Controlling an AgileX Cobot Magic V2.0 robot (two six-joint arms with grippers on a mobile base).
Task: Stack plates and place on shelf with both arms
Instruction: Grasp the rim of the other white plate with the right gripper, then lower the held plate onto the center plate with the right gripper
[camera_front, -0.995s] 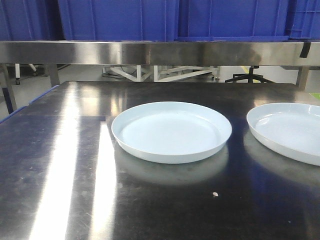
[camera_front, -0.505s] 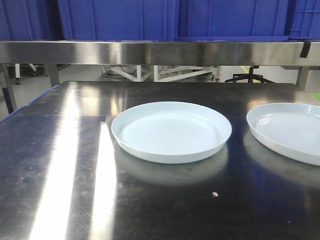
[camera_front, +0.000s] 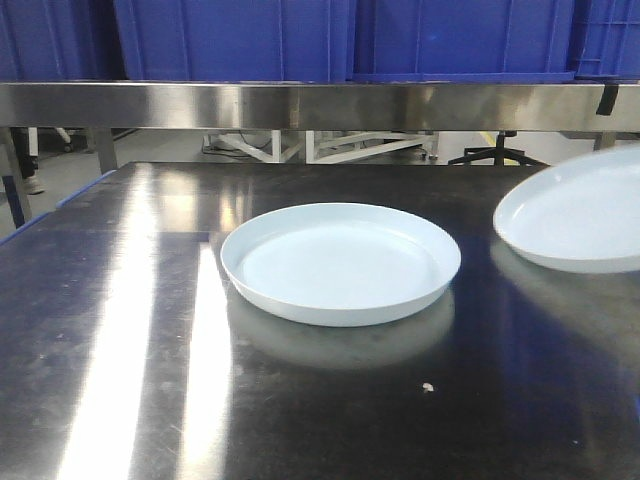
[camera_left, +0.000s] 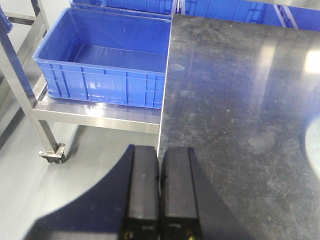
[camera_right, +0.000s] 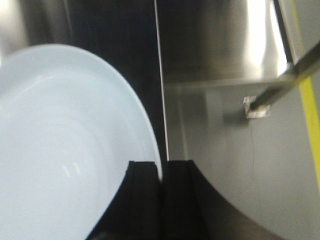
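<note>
One pale blue-white plate (camera_front: 340, 262) lies flat in the middle of the dark steel table (camera_front: 120, 300). A second plate (camera_front: 580, 215) at the right edge is tilted, its right side raised off the table. In the right wrist view my right gripper (camera_right: 161, 167) is shut on the rim of this plate (camera_right: 65, 145). My left gripper (camera_left: 160, 155) is shut with nothing in it, hovering over the table's left edge (camera_left: 165, 100), away from both plates. The shelf's steel front rail (camera_front: 300, 105) runs across the back above the table.
Large blue crates (camera_front: 240, 40) stand on the shelf above the rail. An open blue crate (camera_left: 105, 55) sits on a low wheeled steel cart left of the table. Floor and a steel leg (camera_right: 280, 87) lie beyond the table's right edge.
The right plate has been lifted and tipped up on its right side, and now sits higher in the front view. The middle plate has not moved.
</note>
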